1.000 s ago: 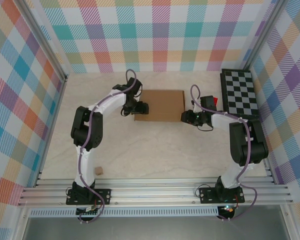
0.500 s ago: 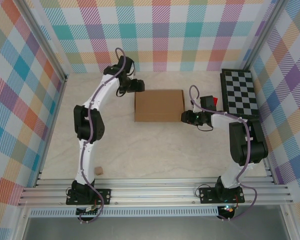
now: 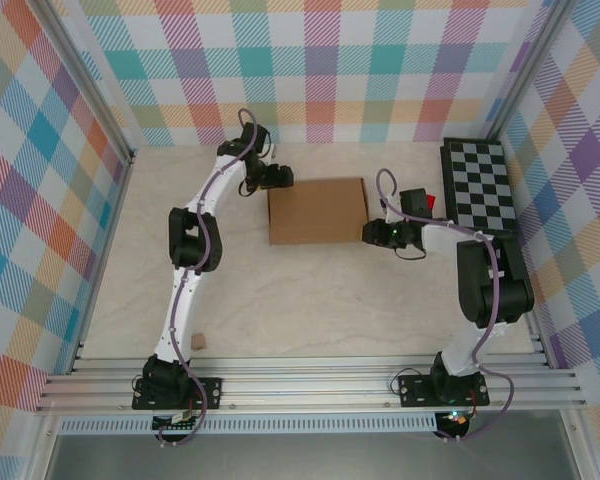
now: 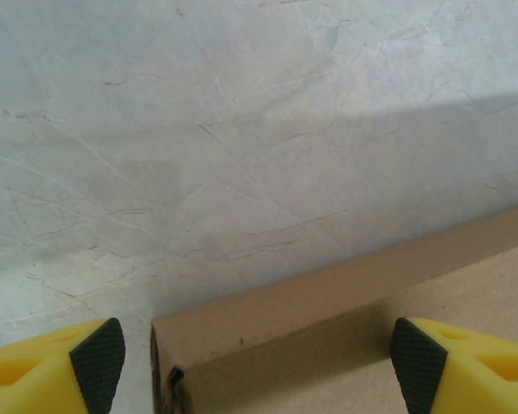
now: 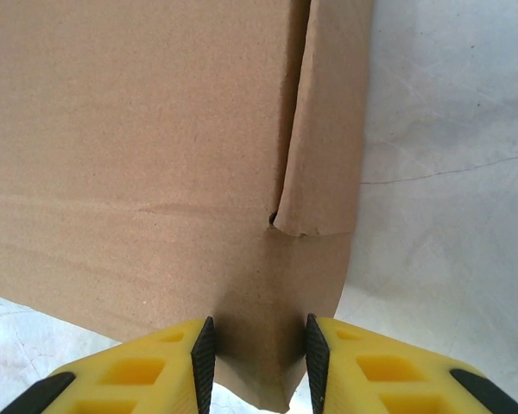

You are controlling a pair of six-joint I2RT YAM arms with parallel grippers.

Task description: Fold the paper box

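- Way off at the near left, the tiny tan cube [image 3: 197, 341] sits on the table [image 3: 310, 300], well apart from everything. It isn't part of this job.
- The left gripper [image 4: 257, 360] hovers at the far-left corner of the paper box [image 3: 317, 211] with its jaws spread wide and holding nothing. The box corner sits between the pads [image 4: 99, 354] but touches neither one.
- The box lies flat and closed-looking in the middle of the table, between the two arms.
- Looks like the step is squaring up or tucking that far-left edge. The left arm should probably come down straight over the corner and close slowly, otherwise it just shoves the whole box sideways.
- The right gripper [image 5: 259, 352] is at the box's near-right corner with its jaws narrow, pinched on the cardboard just below a side flap [image 5: 324, 129] that stands a bit loose.
- That pinch is the anchor, so it's best left firm while the left side works. Thin cardboard creases easily, so no twisting.
- The checkered board [image 3: 479, 186] is at the far right, clear of the box.
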